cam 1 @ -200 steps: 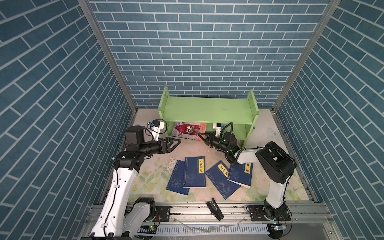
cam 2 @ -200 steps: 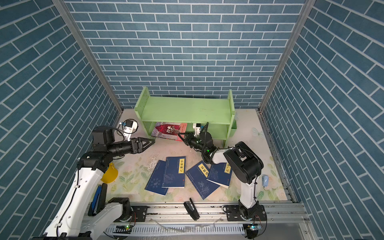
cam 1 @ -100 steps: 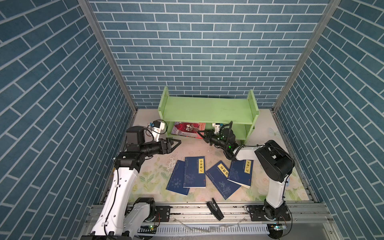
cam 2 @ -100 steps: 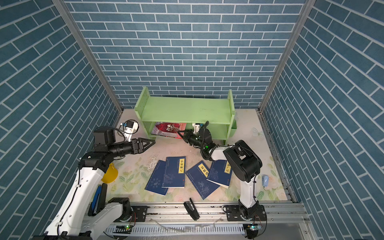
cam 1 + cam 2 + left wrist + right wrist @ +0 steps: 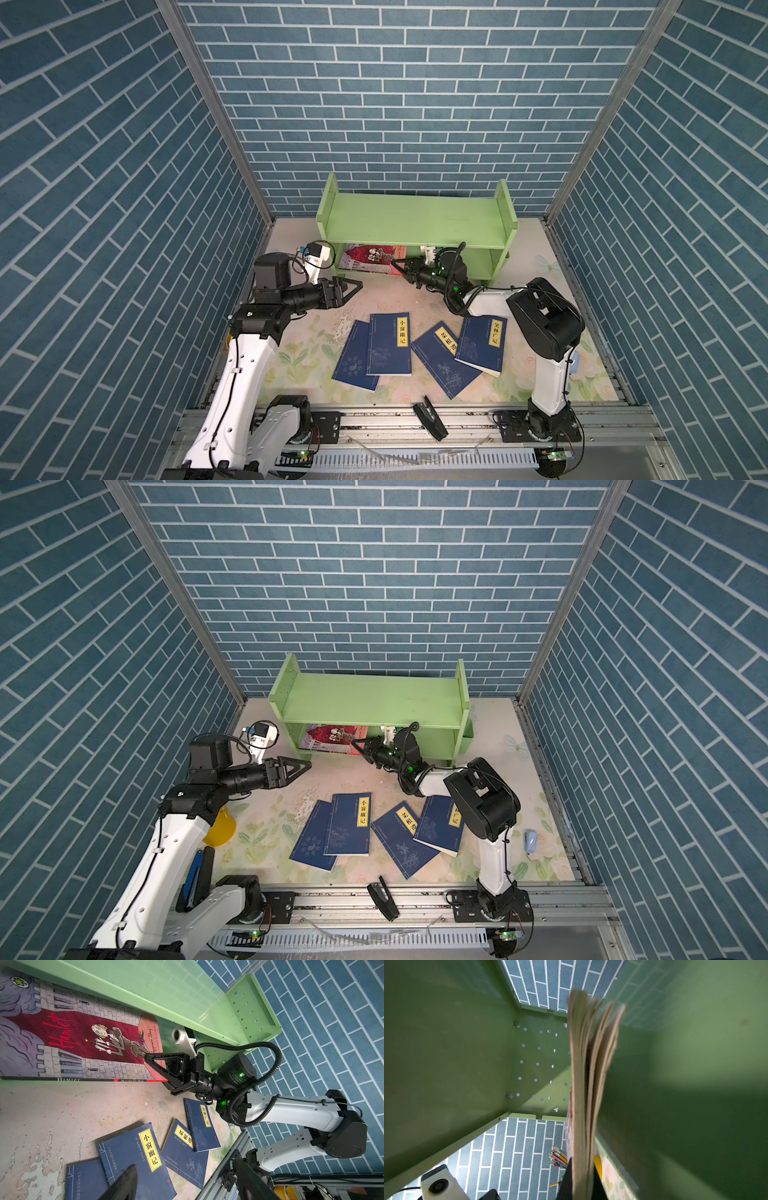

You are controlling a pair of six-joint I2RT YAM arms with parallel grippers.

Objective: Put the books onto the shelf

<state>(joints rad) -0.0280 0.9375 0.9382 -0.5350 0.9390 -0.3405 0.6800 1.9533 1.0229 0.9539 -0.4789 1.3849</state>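
The red book [image 5: 370, 257] is in the bottom part of the shelf [image 5: 415, 220], close to the shelf's left end. Its cover faces up. Its long thin edge runs along the front of the shelf's bottom board. It looks like it is lying flat, but the top board hides part of it, so I am not sure.

The right hand [image 5: 395, 262] reaches in from the front of the shelf. It is pinching the corner of the red book that is nearest the middle of the shelf. In the right wrist view the black fingers [image 5: 564, 1185] sit close together with the pages between them.

The left hand [image 5: 353, 286] hangs above the table [image 5: 307, 345], just in front of the shelf's left end. Its fingers are wide apart and it holds nothing. It points to the right, along the front of the shelf.

The four blue books [image 5: 390, 345] lie on the table in front of the shelf, well apart from it. They make two little piles, and in each pile one book lies partly on top of another. No hand touches them.

So I think one book out of five is put away, or very nearly. The right hand has not let go of it yet. Four books are left to do. The top board of the shelf has nothing on it.
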